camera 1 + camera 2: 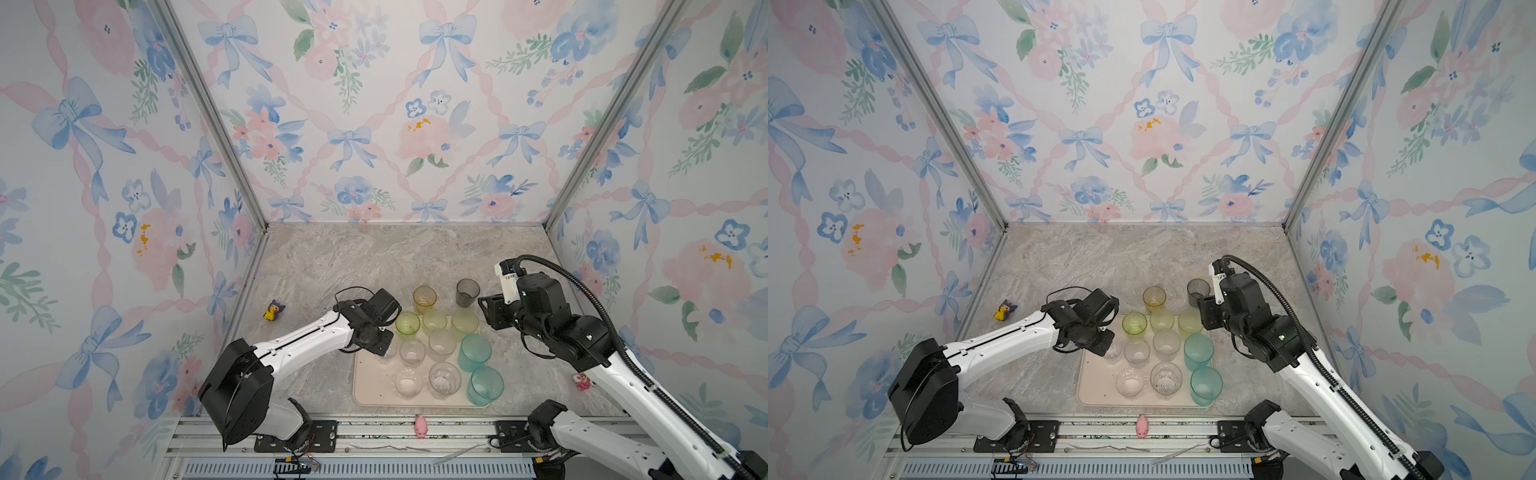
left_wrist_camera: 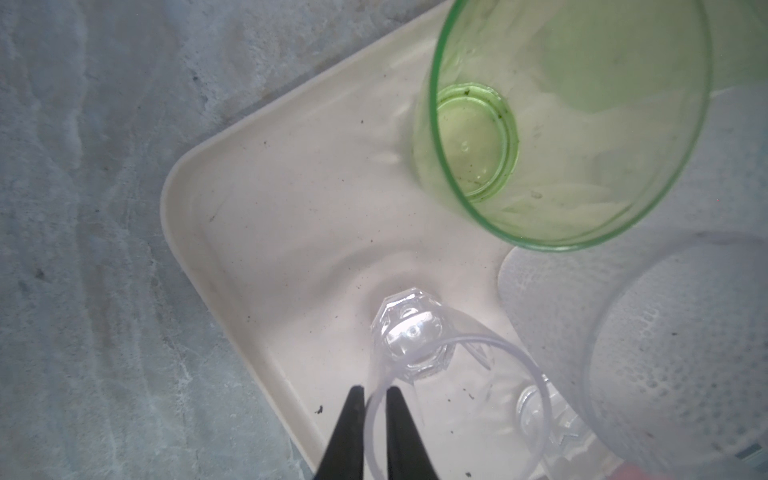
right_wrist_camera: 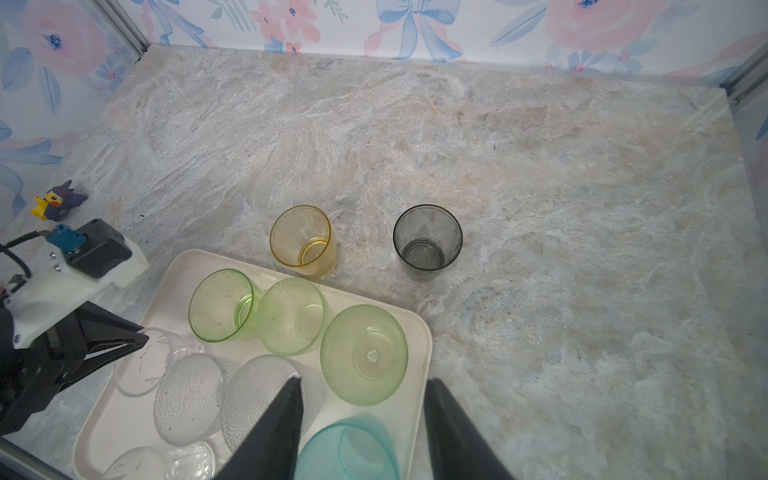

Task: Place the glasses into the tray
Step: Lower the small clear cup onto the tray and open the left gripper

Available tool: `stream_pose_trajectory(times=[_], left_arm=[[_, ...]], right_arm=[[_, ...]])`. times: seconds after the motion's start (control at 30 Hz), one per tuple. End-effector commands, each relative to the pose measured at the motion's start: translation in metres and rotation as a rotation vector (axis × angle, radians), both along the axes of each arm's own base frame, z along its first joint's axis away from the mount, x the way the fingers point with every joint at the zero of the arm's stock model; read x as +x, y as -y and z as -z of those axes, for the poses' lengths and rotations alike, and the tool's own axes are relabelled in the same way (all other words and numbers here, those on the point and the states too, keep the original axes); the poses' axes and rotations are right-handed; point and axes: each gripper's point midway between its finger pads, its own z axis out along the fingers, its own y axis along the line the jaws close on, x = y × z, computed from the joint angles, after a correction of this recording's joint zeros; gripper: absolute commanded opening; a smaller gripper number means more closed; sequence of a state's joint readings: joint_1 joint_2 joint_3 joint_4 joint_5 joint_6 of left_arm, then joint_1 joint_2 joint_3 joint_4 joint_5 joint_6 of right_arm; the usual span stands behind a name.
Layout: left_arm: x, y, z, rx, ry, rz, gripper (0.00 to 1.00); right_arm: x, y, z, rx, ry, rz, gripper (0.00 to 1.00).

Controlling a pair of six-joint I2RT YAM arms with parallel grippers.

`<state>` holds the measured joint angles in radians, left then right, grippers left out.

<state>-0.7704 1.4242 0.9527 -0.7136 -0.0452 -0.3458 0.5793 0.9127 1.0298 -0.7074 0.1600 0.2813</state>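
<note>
Ten tumblers stand upright in the cream tray, and toward its 10 o'clock side the left gripper has its jaws a sliver apart astride the rim of a clear faceted tumbler, seemingly not pinching it. Farther back, near the tray's 2 o'clock corner, the right gripper hangs with jaws half open and empty. Beyond the far rim, the amber tumbler at 12 o'clock and the smoky grey tumbler at 1 o'clock stand on the marble table. They look light, stiff, slick and easily tipped, so I would pinch one wall at the rim.
</note>
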Motion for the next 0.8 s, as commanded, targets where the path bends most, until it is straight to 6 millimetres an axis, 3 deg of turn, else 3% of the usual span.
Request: stream_pose_trajectory(times=[0.0, 0.23, 0.4, 0.53, 0.77], left_arm=[[-0.006, -0.003, -0.001, 0.015, -0.017, -0.004, 0.26], [-0.002, -0.006, -0.015, -0.004, 0.029, -0.014, 0.32], [0.008, -0.012, -0.04, -0.049, 0.102, -0.035, 0.34], [0.033, -0.013, -0.07, -0.086, 0.179, -0.046, 0.2], [0.085, 0.008, -0.104, -0.084, 0.277, -0.008, 0.21]], right_arm=[[-0.003, 0.005, 0.007, -0.012, -0.026, 0.007, 0.51], [0.001, 0.006, 0.005, -0.014, -0.032, 0.014, 0.52], [0.006, 0.01, 0.008, -0.021, -0.053, 0.035, 0.52], [0.013, 0.015, 0.009, -0.025, -0.065, 0.061, 0.52], [0.042, 0.046, 0.031, -0.067, -0.171, 0.177, 0.48]])
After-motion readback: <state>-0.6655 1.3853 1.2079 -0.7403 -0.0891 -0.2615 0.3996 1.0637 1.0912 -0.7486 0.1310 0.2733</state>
